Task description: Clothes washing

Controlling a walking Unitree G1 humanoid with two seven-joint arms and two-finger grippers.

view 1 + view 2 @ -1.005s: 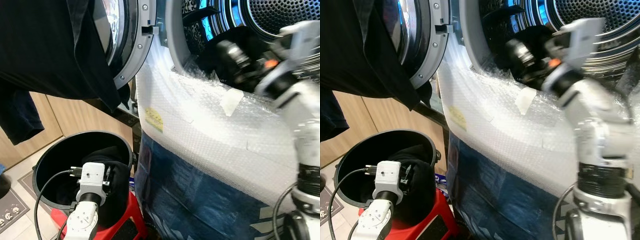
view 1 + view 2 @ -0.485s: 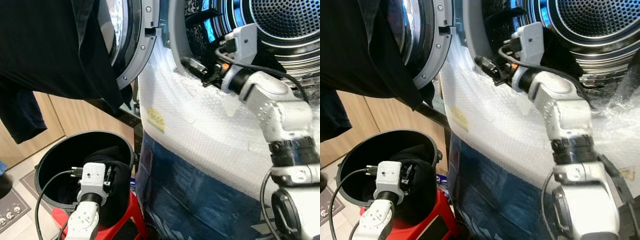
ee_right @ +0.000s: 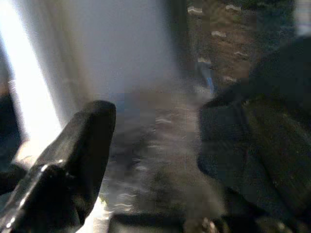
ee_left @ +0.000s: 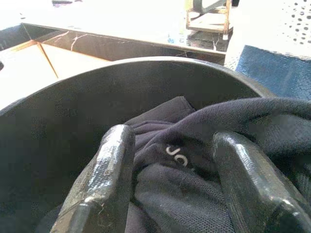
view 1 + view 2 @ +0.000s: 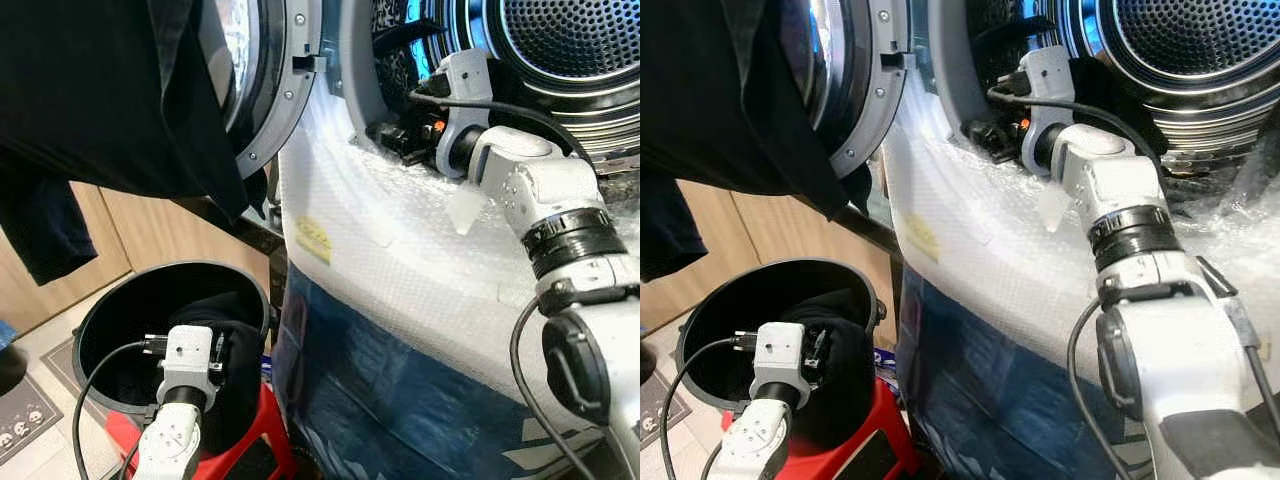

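1. At the lower left of the left eye view, the left tool reaches down into a round black bucket. In the left wrist view its two black fingers are spread apart, one on each side of a fold of dark clothes. They press on the cloth but have not closed on it.
2. The dark clothes lie inside the bucket, piled toward its right side. Small white letters show on the cloth.
3. The bucket stands on a red stool, just beside the washing machine.
4. The front of the washing machine is wrapped in bubble wrap, with a blue panel lower down.
5. A black garment hangs in the upper left, in front of the open round door.
6. In the upper middle, the right tool sits at the bottom edge of the machine's opening. In the right wrist view its fingers are parted. That picture is blurred, and dark cloth lies by one finger, so I cannot tell if it holds anything.
7. Farthest back, at the upper right, is the shiny metal drum full of little holes.
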